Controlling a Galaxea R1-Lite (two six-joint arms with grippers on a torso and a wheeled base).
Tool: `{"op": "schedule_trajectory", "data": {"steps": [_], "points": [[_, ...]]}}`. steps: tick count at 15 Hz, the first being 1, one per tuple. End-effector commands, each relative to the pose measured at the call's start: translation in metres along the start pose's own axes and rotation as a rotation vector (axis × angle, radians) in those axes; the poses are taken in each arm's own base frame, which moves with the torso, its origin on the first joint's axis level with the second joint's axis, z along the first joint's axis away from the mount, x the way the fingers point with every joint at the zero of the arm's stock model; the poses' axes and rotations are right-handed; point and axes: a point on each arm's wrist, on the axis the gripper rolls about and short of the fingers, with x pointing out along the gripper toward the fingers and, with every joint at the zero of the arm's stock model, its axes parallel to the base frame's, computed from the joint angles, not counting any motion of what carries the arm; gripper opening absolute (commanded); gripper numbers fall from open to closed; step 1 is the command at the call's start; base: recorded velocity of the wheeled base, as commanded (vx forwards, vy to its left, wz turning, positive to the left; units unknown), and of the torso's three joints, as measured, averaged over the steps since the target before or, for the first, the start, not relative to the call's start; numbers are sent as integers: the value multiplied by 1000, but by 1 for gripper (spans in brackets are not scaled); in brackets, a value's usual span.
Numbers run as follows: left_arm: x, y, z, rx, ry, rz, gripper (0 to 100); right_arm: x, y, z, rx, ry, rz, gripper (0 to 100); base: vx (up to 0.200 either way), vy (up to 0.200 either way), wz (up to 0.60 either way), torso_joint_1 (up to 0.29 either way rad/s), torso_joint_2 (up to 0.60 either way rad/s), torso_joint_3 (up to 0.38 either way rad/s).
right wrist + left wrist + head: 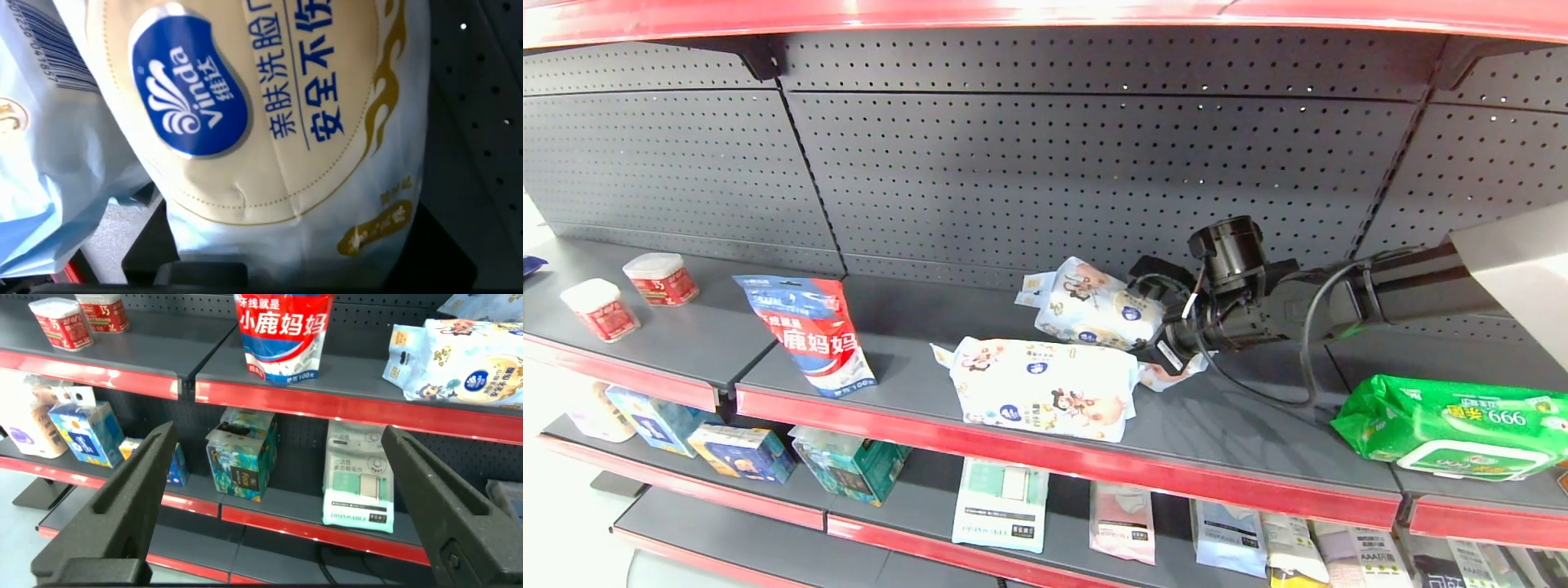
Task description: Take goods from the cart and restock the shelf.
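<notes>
Between the opening jaws of right tool (1172, 339): rear tissue pack (1094, 304), tilted, just behind front tissue pack (1045, 388), which lies by the red front edge of shelf (1241, 433). Open deck runs right of front tissue pack to green wipes pack (1454, 425). Blue-red pouch (809, 331) stands to its left. The left tool (278, 433) is spread wide.

The shelf (1241, 445) carries two cartoon-printed tissue packs (1045, 390) (1094, 306), two red-and-white tubs (600, 309) (660, 278), one blue-and-red pouch (809, 335) and one green wipes pack (1454, 425).
</notes>
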Motion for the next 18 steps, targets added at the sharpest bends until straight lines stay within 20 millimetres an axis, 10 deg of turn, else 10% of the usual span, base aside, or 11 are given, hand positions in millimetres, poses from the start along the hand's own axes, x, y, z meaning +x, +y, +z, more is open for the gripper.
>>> {"op": "schedule_trajectory", "data": {"steps": [1, 2, 18], "points": [[0, 0, 0, 0, 0, 1, 100, 0, 1, 0, -1, 1, 3, 0, 0, 0, 0, 0, 0, 0], [0, 0, 0, 0, 0, 1, 100, 0, 1, 0, -2, 3, 2, 100, 0, 0, 0, 0, 0, 0], [0, 0, 0, 0, 0, 1, 100, -23, -20, -21, 91, 31, -49, 100, 0, 0, 0, 0, 0, 0]]}}
